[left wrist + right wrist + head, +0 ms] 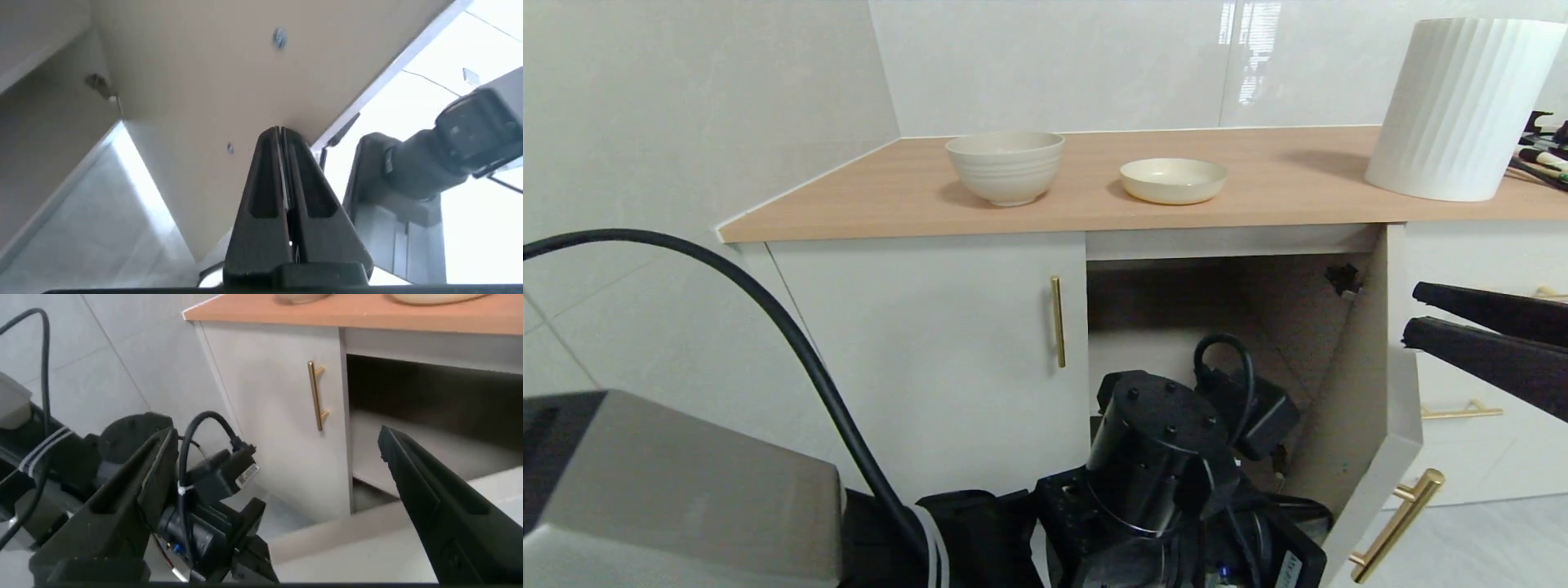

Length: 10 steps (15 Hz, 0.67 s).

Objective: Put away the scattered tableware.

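Up on the wooden countertop [1258, 175], the head view shows two pieces of tableware standing well apart. Toward the left end is a deep cream bowl [1005, 167], upright, with faint horizontal ridges round its outside. To its right is a shallow pale-yellow dish [1174, 180], low-sided and glossy. A tall white ribbed container [1462, 106] stands farther right. Below the counter the left cabinet door [931, 359] is closed and carries a slim gold handle [1057, 321]. The right door [1372, 425] stands open on a dark compartment [1217, 302]. The left arm [1160, 457] sits low in front of that opening. The right gripper [1413, 312] hangs at the right edge, beside the open door, its two black fingers parted with nothing between them.

From the left wrist view, the left gripper [279, 135] has its jaws pressed flat together and holds nothing. Its tip points at a beige panel [204, 73] dotted with small screws.

From the right wrist view, the right gripper's jaws are spread wide and empty. Beyond them lie the closed door with its gold handle and the open compartment, and the left arm is low nearby. The bases of the bowl and dish just show on the counter above.
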Motion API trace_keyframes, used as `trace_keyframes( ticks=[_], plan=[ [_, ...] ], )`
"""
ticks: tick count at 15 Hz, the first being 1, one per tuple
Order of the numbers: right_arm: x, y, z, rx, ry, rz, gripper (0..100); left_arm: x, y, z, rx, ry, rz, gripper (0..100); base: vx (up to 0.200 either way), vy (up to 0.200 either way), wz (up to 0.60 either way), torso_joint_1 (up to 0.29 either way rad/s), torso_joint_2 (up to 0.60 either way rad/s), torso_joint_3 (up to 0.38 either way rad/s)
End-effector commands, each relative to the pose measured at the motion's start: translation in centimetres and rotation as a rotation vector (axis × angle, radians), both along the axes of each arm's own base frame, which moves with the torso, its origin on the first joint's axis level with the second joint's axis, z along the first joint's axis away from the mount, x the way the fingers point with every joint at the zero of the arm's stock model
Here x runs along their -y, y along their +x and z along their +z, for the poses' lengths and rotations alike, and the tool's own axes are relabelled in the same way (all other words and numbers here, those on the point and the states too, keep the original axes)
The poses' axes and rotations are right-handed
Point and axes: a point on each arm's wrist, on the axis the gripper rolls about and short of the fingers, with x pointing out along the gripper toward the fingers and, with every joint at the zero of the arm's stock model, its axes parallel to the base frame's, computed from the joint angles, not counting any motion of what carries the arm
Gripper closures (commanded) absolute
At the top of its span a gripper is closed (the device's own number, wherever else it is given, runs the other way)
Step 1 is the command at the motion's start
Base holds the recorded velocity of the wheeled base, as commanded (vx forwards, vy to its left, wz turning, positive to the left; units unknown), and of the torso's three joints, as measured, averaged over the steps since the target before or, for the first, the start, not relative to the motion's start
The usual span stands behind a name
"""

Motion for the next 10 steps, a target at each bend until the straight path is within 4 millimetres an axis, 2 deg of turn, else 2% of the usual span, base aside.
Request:
trace_keyframes(
  ticks=[1,6,10],
  plan=[
    [0.3,-0.5,0.6,0.027,0.017,0.0,0,1.3,-0.9,0.1,0.007,-0.012,-0.033,100,0.0,0.0,0.0,0.0,0.0,0.0],
    [0.6,-1.0,1.1,0.053,0.031,-0.001,0,4.7,-4.0,-0.2,0.003,-0.008,-0.133,100,0.0,0.0,0.0,0.0,0.0,0.0],
    [0.7,-1.2,1.1,0.056,0.034,0.001,0,5.0,-4.4,0.9,-0.084,-0.089,-0.106,100,0.0,0.0,0.0,0.0,0.0,0.0]
  ],
)
